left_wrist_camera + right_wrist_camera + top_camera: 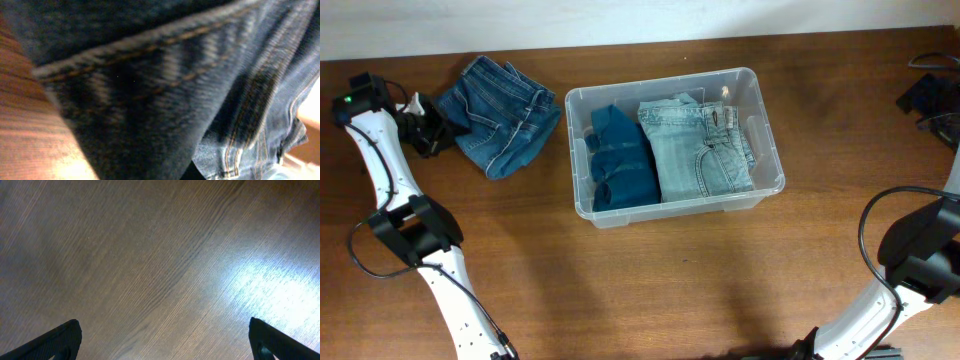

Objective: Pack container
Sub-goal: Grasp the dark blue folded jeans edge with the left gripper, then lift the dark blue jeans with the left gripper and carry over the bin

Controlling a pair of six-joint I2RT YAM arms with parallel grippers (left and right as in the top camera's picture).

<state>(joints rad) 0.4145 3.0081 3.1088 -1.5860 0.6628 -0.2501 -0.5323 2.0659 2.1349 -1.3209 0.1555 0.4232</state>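
The right jaws stand wide apart over bare table (150, 255), shown in the right wrist view. The left jaws are nearly together, closed on the denim: their own camera sees only dark denim, and overhead they meet the left edge of crumpled dark jeans (500, 115). The container (670, 212) lies mid-table, to the right of those jeans, well apart from both jaws, holding folded teal jeans (620, 160) and light-blue jeans (698, 150).

Brown wooden table (650, 290), pale wall (620, 20) behind
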